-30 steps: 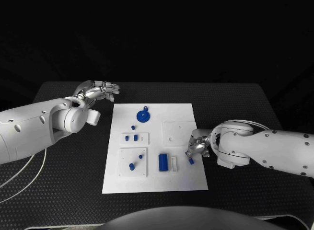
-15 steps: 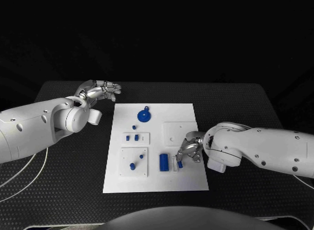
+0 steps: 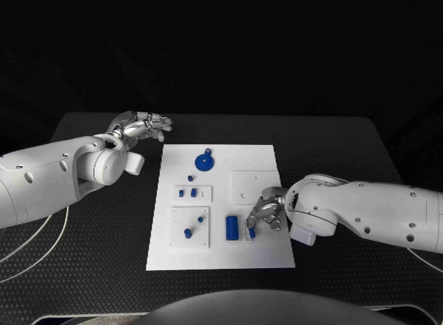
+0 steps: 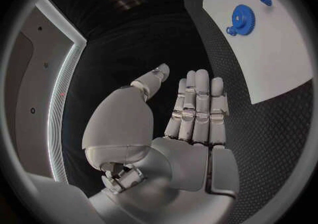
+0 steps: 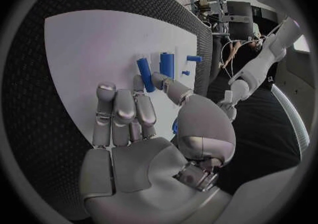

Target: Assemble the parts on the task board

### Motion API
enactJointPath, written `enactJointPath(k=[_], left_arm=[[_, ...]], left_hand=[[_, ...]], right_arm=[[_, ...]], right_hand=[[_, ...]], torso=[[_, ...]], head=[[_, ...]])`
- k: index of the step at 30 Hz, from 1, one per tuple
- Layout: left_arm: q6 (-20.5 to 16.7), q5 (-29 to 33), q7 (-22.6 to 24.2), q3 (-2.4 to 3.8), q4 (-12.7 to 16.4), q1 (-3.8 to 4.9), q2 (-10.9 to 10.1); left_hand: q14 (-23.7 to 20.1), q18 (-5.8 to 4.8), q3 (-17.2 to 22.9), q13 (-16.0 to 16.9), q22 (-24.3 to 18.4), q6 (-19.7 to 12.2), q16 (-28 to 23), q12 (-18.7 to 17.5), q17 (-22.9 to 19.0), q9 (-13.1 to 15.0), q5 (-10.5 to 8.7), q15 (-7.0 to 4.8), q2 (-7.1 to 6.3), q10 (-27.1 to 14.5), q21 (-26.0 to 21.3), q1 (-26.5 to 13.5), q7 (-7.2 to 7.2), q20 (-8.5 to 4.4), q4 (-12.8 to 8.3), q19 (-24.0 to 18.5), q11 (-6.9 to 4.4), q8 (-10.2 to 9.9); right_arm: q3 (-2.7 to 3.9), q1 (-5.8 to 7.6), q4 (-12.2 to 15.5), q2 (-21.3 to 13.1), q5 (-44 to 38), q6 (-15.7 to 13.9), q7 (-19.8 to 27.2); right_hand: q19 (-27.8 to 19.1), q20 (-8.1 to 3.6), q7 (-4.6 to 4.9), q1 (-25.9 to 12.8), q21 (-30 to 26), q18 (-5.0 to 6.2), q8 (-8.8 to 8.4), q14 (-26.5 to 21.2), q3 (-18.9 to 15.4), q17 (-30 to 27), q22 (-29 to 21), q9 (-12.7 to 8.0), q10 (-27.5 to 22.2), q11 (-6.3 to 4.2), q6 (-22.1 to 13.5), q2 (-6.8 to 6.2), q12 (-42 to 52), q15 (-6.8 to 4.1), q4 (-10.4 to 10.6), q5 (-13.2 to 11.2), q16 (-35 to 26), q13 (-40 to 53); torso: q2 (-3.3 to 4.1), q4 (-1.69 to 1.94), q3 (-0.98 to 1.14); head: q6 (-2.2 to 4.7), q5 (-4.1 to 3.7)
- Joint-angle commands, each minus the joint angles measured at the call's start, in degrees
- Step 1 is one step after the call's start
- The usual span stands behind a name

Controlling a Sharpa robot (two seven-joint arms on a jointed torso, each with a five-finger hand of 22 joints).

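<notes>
The right hand (image 3: 263,215) is low over the near right part of the white rectangular task board (image 3: 260,159). Its silver fingers are curled downward. In the head view a small blue part (image 3: 251,232) shows just under the fingertips, beside a narrow white slot block (image 3: 245,227). Whether the hand pinches this piece or only touches it, I cannot tell: the fingers cover the contact. Just to the side lies the larger blue cylinder (image 3: 230,227), on its side in its place on the board.

The risk, in my judgement, is this. If the small part is not lined up with the slot, a push downward could tip it or make it slip out from the fingers. The hand is also very near the blue cylinder, so a sideways correction could knock it.

The left hand (image 3: 143,126) is well apart, over the black table (image 3: 104,237) beyond the far left corner of the board. It holds nothing.

The right wrist view shows what the head view hides: the palm (image 5: 142,144), the thumb bent across, and a bit of blue (image 5: 175,126) behind the thumb, which is perhaps the small part. The left wrist view shows the left fingers (image 4: 197,105) straight and side by side, empty, and the blue toothed gear wheel (image 4: 241,14) lying on the board. The head view gives the general layout.
</notes>
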Motion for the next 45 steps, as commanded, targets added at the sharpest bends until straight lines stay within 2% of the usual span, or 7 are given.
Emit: enactJointPath(k=[1,16,19,25,31,45], left_arm=[[0.63,-0.28,0.29,0.03,0.15,0.07,-0.05],[0.63,-0.33,0.23,0.03,0.19,0.07,-0.13],[0.63,-0.33,0.21,0.03,0.17,0.07,-0.12],[0.67,-0.36,0.16,0.03,0.19,0.07,-0.16],[0.76,-0.43,0.08,0.03,0.22,0.08,-0.17],[0.68,-0.48,0.07,0.03,0.24,0.08,-0.23]], left_hand=[[-0.03,0.45,-0.13,0.02,1.27,0.02,-0.16,0.18,0.05,-0.06,-0.27,-0.10,0.19,-0.09,-0.23,-0.19,-0.13,-0.65,0.07,-0.20,0.17,0.35],[-0.03,0.45,-0.13,0.02,1.27,0.02,-0.16,0.19,0.06,-0.07,-0.27,-0.10,0.17,-0.09,-0.22,-0.20,-0.13,-0.65,0.08,-0.20,0.17,0.35],[-0.03,0.45,-0.13,0.02,1.27,0.02,-0.16,0.19,0.06,-0.07,-0.27,-0.10,0.16,-0.09,-0.22,-0.20,-0.13,-0.65,0.08,-0.19,0.17,0.35],[-0.03,0.45,-0.13,0.02,1.27,0.02,-0.16,0.20,0.06,-0.07,-0.27,-0.10,0.16,-0.09,-0.22,-0.21,-0.13,-0.65,0.09,-0.19,0.17,0.35],[-0.03,0.44,-0.13,0.02,1.27,0.02,-0.17,0.21,0.07,-0.07,-0.27,-0.10,0.15,-0.09,-0.22,-0.22,-0.13,-0.65,0.10,-0.19,0.17,0.35],[-0.04,0.44,-0.14,0.02,1.27,0.03,-0.18,0.22,0.07,-0.07,-0.27,-0.10,0.13,-0.08,-0.21,-0.25,-0.14,-0.65,0.12,-0.20,0.17,0.36]], right_arm=[[0.03,-0.29,0.06,0.46,0.69,0.40,0.45],[0.03,-0.91,-0.34,1.25,0.40,0.42,0.49],[0.03,-0.92,-0.40,1.29,0.39,0.55,0.50],[0.03,-0.94,-0.14,1.26,0.33,0.75,0.50],[0.03,-1.00,0.19,1.23,0.31,1.37,0.56],[0.03,-1.06,0.84,1.02,-0.37,0.49,0.76]], right_hand=[[0.31,-0.10,0.03,-0.62,0.07,0.93,-0.16,-0.15,-0.32,-0.10,-0.09,-0.05,-0.08,-0.20,0.01,-0.08,-0.24,-0.41,0.01,-0.30,-0.17,-0.07],[0.17,-0.07,0.06,-1.40,-0.04,0.93,-0.22,-0.35,-0.68,-0.26,-0.16,-0.10,-0.24,-0.18,-0.04,-0.16,-0.45,-0.42,0.52,-0.62,-0.37,-0.14],[0.07,-0.10,0.04,-2.09,-0.10,0.93,-0.28,-0.54,-0.86,-0.46,-0.22,-0.17,-0.46,-0.19,-0.04,-0.28,-0.80,-0.42,1.01,-2.17,-0.61,-0.33],[0.06,-0.11,0.01,-2.45,-0.11,0.93,-0.24,-0.54,-0.87,-0.47,-0.25,-0.19,-0.50,-0.22,0.12,-0.26,-0.93,-0.44,1.32,-2.67,-0.61,-0.41],[0.05,-0.12,-0.02,-2.58,-0.11,0.93,-0.21,-0.54,-0.87,-0.47,-0.26,-0.20,-0.47,-0.25,0.21,-0.25,-0.93,-0.45,1.43,-2.79,-0.60,-0.40],[0.05,-0.22,-0.17,-2.35,-0.03,0.93,-0.10,-0.43,-0.53,-0.36,-0.24,-0.23,-0.23,-0.40,0.55,0.51,-0.80,-0.52,1.06,-2.42,-0.43,-0.29]], torso=[[0.00,0.04,0.00],[0.03,-0.01,0.05],[0.01,-0.03,0.06],[0.00,0.00,0.03],[-0.01,-0.02,0.03],[0.00,0.03,0.03]], head=[[-0.08,0.02],[-0.29,0.17],[-0.27,0.20],[-0.39,0.23],[-0.41,0.27],[-0.29,0.30]])
